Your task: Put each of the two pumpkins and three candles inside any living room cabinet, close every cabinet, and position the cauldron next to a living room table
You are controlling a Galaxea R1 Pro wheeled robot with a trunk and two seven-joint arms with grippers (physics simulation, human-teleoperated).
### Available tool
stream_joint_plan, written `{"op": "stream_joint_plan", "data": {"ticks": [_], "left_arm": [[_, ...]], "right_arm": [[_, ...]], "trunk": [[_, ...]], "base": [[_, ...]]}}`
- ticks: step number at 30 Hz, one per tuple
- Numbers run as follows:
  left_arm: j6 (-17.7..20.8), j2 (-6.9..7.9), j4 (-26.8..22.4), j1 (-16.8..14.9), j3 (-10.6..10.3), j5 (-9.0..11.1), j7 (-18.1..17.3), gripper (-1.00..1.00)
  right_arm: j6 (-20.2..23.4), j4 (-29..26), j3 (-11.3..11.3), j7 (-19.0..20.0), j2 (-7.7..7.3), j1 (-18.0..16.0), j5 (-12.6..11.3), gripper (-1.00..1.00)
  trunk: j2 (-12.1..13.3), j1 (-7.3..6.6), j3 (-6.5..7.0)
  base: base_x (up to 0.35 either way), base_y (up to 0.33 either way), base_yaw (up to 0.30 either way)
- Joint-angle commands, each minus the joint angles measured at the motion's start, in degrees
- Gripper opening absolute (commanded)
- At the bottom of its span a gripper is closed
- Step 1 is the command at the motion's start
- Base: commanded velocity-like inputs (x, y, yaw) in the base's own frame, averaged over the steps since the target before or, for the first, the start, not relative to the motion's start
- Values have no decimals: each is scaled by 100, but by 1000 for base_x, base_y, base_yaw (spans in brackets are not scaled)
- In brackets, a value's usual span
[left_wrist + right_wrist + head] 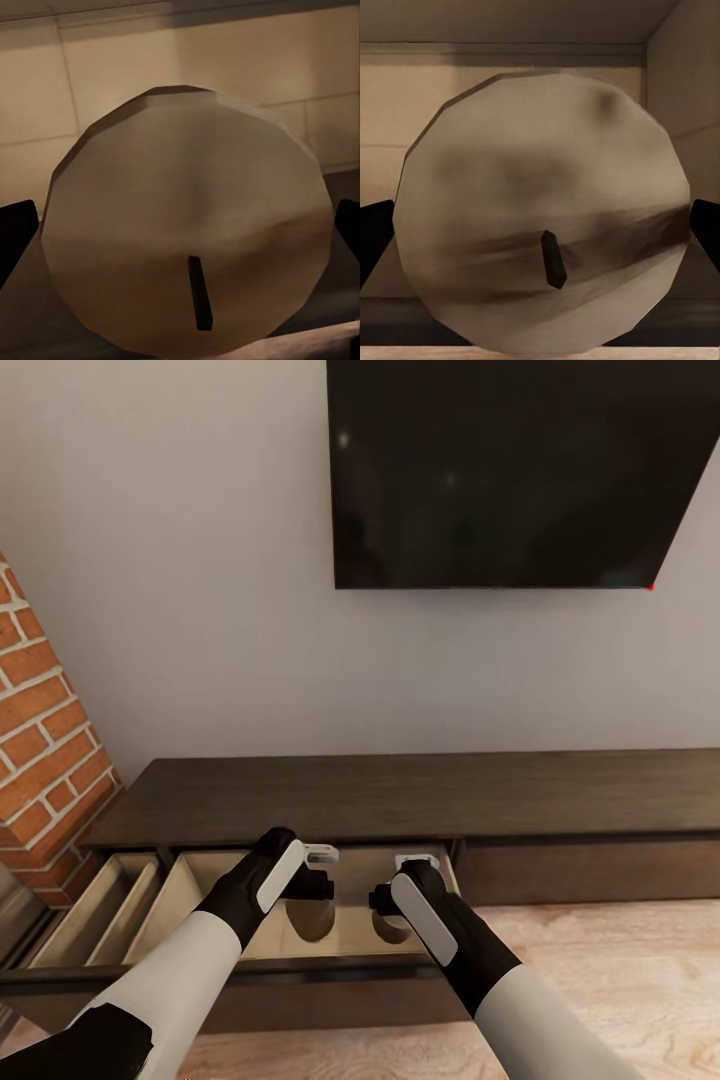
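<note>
Beige candles, two, drawer-bound.

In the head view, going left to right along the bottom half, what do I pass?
Brick chimney → open drawer dividers → left gripper → right gripper → closed cabinet front.

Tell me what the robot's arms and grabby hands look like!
Each arm is a smooth white tube that turns black near the wrist, like a glove. The left gripper and right gripper are black, each with a long white rounded strip on top and a small pale grey piece at the front. Up close, the fingers look plain black.
</note>
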Motion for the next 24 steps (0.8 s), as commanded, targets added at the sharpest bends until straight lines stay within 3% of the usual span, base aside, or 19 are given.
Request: {"op": "stream_joint_plan", "data": {"ticks": [1, 14, 24], "left_arm": [[12, 2, -5, -4, -15, 59, 56, -100], [12, 2, -36, -4, -15, 59, 48, -100], [12, 3, -49, -4, -15, 59, 48, -100]], "right_arm": [[3, -5, 12, -58, -1, -6, -53, -100], [3, -5, 12, -58, -1, -6, -53, -100], [3, -5, 12, -58, -1, -6, -53, -100]], "trunk": [[-44, 21, -24], [-124, 65, -59], [-124, 65, -59]], "base": [[0, 0, 0], [2, 0, 0], [114, -54, 0]]}}
